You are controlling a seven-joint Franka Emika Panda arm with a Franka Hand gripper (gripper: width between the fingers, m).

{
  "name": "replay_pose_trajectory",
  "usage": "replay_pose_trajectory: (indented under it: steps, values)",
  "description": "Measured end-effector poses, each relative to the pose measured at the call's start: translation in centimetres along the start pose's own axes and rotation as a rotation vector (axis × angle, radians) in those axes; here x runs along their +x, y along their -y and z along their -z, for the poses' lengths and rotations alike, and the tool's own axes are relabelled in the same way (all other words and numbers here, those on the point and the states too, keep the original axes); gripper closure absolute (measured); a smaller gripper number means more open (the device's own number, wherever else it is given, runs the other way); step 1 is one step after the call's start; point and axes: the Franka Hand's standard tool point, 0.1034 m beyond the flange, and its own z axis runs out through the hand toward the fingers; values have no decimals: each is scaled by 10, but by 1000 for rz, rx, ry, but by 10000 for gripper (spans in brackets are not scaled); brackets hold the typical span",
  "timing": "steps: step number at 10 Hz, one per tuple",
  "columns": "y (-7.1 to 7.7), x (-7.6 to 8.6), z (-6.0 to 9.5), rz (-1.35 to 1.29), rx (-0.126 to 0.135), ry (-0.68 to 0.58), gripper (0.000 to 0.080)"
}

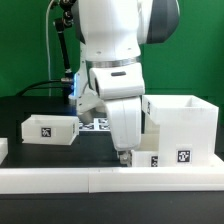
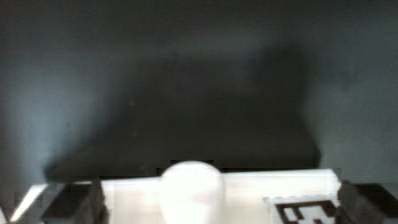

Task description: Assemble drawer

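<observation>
- Three white drawer parts on black tabletop [image 1: 95, 150]: small open box [image 1: 48, 130], larger housing [image 1: 182, 122] with a drawer partly in it, well apart.
- Jaws spread open, straddling knobbed white panel [image 2: 258, 188].

Small box [image 1: 50, 130] lay on the bench [image 1: 55, 156] at the exterior view's left; large box [image 1: 183, 125] stood right; claw [image 1: 124, 154] hung between them.

the fingers [image 2: 68, 204] are blurred and cut off at the wrist view's edge; they are wide apart, but their grip cannot be told
</observation>
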Motion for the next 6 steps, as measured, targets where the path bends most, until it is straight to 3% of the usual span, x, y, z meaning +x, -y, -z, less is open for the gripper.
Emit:
replay_pose_trajectory:
  steps: [3, 6]
  values:
    - [1, 24, -3, 8, 6, -9, 151]
    - [1, 22, -4, 7, 9, -6, 151]
